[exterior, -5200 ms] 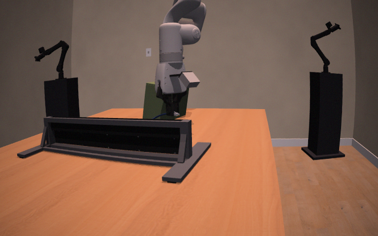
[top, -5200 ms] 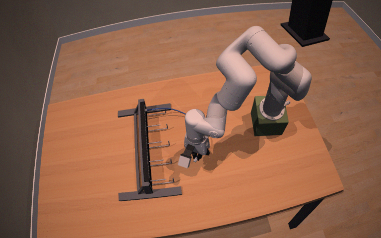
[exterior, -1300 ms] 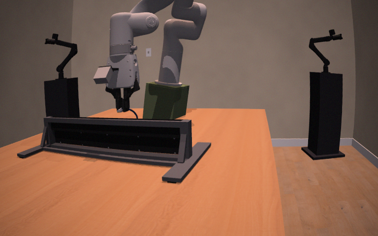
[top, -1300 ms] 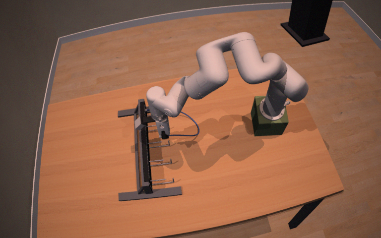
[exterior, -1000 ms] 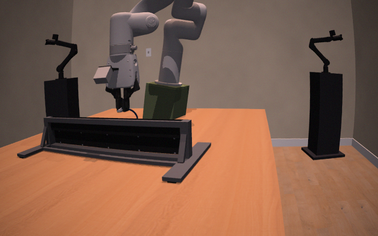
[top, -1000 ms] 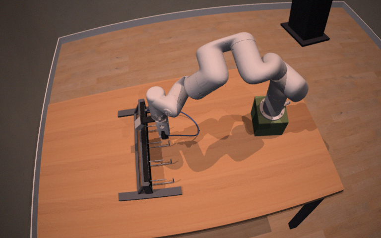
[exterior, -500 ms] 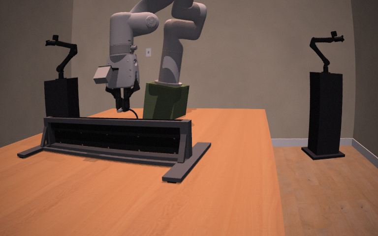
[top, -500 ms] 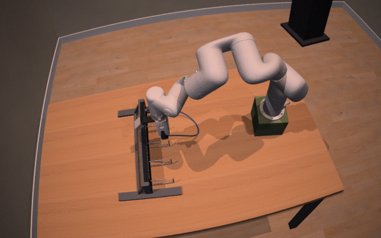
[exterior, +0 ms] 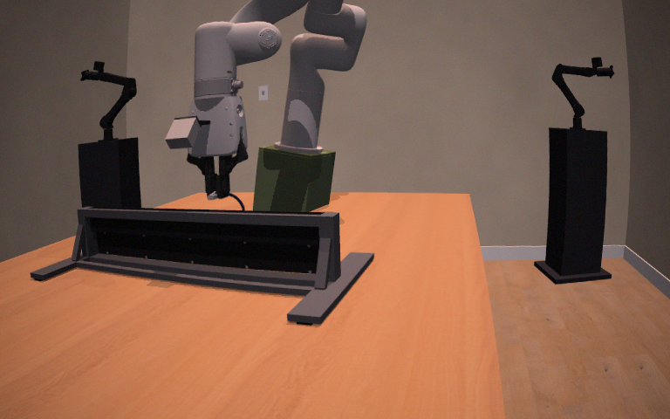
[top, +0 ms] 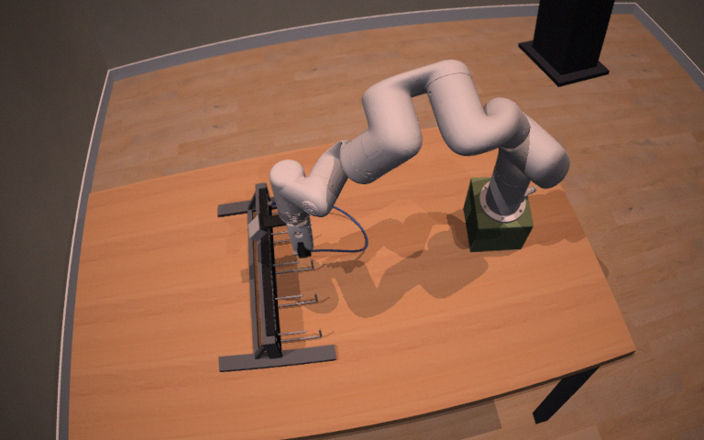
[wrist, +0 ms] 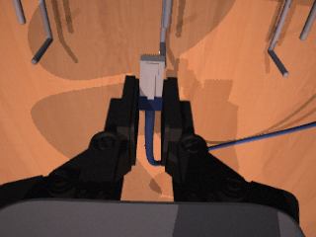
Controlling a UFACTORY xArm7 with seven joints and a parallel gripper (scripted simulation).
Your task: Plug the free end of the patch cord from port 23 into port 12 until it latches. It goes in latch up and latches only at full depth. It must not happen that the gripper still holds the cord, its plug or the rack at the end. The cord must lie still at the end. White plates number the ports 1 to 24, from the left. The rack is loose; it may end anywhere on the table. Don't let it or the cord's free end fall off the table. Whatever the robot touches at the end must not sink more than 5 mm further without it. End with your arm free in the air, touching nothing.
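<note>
The dark rack [top: 263, 275] stands on the left half of the table; the exterior view shows its back side [exterior: 202, 242]. My gripper [wrist: 150, 97] is shut on the cord's pale plug [wrist: 152, 75], held above the table on the robot side of the rack. It also shows in the top view [top: 302, 252] and above the rack's top edge in the exterior view [exterior: 217, 193]. The blue cord [top: 357, 233] loops from the plug back toward the rack's far end. In the wrist view the cord [wrist: 264, 136] runs off to the right. The port faces and number plates are hidden.
Thin metal cable-guide bars [top: 296, 300] stick out of the rack toward the robot; they show at the top of the wrist view [wrist: 168, 0]. The green robot base [top: 497, 220] stands at the table's right. Black camera stands [exterior: 576, 197] are on the floor.
</note>
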